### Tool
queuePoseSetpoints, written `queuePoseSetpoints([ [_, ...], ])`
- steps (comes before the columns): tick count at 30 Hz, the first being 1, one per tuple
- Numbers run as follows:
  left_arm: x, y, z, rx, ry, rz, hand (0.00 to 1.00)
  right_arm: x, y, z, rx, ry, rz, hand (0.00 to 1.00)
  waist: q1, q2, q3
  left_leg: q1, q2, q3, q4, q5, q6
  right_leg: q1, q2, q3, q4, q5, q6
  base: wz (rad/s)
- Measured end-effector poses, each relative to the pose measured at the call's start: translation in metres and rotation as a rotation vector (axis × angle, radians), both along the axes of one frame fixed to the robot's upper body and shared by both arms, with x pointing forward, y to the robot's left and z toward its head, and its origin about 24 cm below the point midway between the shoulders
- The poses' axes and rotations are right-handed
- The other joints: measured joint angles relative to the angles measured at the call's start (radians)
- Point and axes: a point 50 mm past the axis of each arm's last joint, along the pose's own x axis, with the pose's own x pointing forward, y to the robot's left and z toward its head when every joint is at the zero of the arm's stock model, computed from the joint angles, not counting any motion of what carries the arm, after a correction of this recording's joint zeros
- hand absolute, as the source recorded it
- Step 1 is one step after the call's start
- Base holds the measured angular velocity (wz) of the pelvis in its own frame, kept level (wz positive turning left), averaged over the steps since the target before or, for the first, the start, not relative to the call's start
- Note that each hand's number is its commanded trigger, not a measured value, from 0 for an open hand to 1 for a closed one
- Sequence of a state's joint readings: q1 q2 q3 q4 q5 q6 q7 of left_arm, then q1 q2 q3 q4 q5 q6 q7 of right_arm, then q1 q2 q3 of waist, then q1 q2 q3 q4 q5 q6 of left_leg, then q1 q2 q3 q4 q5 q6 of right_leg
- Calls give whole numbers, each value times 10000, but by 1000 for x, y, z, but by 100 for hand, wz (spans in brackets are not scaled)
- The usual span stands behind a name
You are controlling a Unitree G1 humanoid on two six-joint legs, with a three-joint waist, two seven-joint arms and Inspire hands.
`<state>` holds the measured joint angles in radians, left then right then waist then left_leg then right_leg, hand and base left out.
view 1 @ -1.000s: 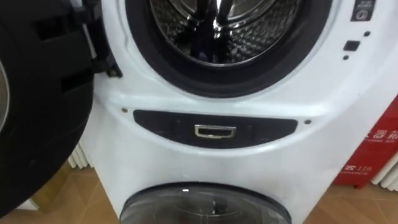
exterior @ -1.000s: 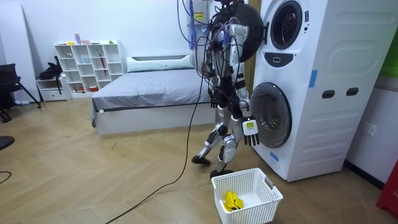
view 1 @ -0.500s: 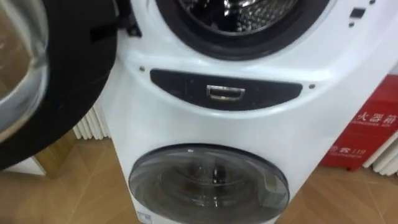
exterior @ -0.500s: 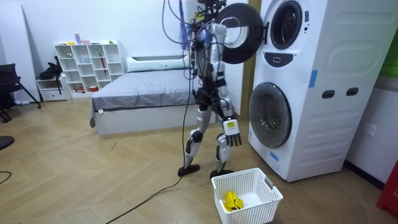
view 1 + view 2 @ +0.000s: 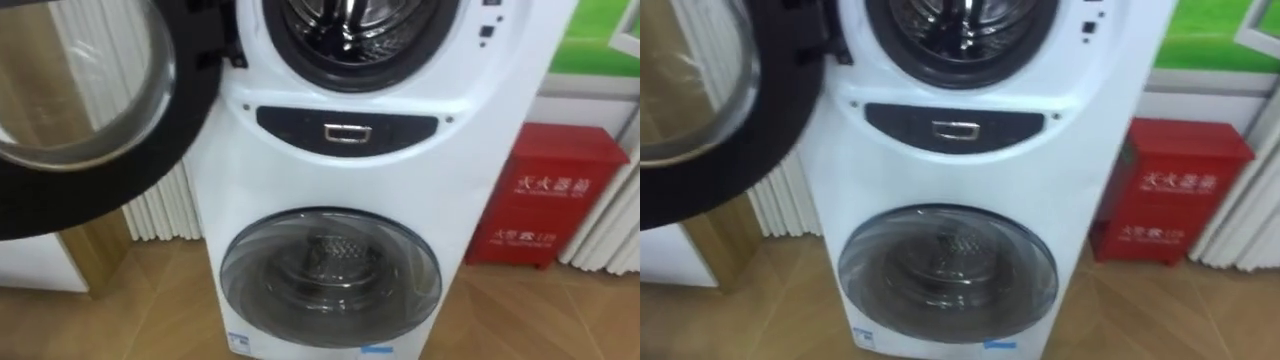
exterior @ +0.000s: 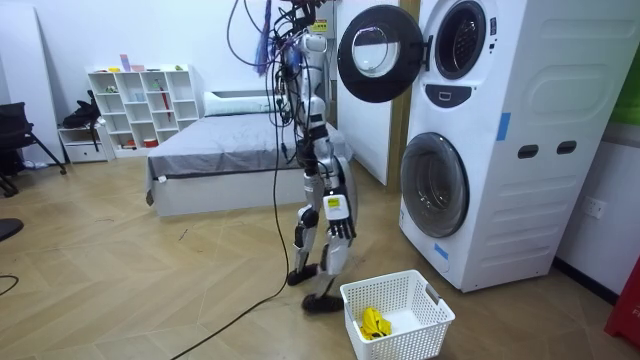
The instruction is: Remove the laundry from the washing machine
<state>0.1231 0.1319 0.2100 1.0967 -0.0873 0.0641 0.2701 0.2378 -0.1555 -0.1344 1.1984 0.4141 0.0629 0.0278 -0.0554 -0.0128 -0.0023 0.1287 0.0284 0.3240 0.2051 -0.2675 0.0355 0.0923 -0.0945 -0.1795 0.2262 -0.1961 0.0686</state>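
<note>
Robot upright before open washer

Tall white stacked washing machine: the upper round black-rimmed glass door hangs open to the left. Steel drum exposed, contents unclear. Room view: right hand hangs by the thigh, fingers loose, empty. Yellow cloth lies in the white plastic lattice basket, near the robot's feet.

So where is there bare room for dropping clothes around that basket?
Inside the basket, the part beside the yellow item is bare. Wide bare floor lies between the basket and the bed. It is crowded at the basket's bed-side corner, where the robot stands, and narrow between basket and washing machine.
</note>
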Motion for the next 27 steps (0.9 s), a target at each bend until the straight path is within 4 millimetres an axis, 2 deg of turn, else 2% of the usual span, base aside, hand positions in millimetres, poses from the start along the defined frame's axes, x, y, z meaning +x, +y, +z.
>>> queuePoseSetpoints([
  [2,7,8,4,96,-436,705,0,0,-4,1,-46,-91,-196,0,-5,68,16,41,85,15,-21,51,-80,59,108,35,-95,61,-79,-12],
  [3,10,16,8,249,-786,1232,0,0,-7,2,-77,-179,-365,0,9,163,-14,117,129,5,-62,77,-126,115,176,83,-123,70,-102,-10],
  [6,30,46,27,1143,-2008,2003,0,2,-21,6,-361,-420,-806,0,57,241,-18,180,182,-57,-141,128,-205,190,274,108,-241,110,-169,-4],
  [8,53,73,47,1691,-3058,2625,0,6,-34,11,-645,-578,-792,0,104,334,-15,186,206,-67,-177,139,-225,191,297,78,-240,106,-176,0],
  [13,92,111,88,2209,-5053,3470,0,6,-45,15,-808,-794,-1092,0,116,539,2,166,194,-244,-192,144,-232,212,302,-92,-248,107,-177,6],
  [17,111,141,126,2596,-6614,4161,0,1,-52,19,-1009,-929,-1438,0,199,719,-36,43,159,-331,-227,144,-235,108,309,-147,-321,107,-177,2],
  [19,116,151,139,2781,-6923,4290,0,-6,-52,20,-1036,-753,-1462,0,336,762,-79,71,117,-463,-219,145,-236,206,306,-123,-501,108,-177,-7],
  [20,116,158,148,2938,-7203,4490,0,-9,-52,20,-1088,-672,-1451,0,373,801,-103,71,109,-707,-216,145,-236,241,300,-124,-600,108,-177,-11],
  [27,110,198,199,4194,-8065,4735,0,-19,-59,25,-1580,-678,-1974,0,391,1073,-91,73,88,-1120,-221,145,-236,247,339,-124,-598,108,-177,-1],
])
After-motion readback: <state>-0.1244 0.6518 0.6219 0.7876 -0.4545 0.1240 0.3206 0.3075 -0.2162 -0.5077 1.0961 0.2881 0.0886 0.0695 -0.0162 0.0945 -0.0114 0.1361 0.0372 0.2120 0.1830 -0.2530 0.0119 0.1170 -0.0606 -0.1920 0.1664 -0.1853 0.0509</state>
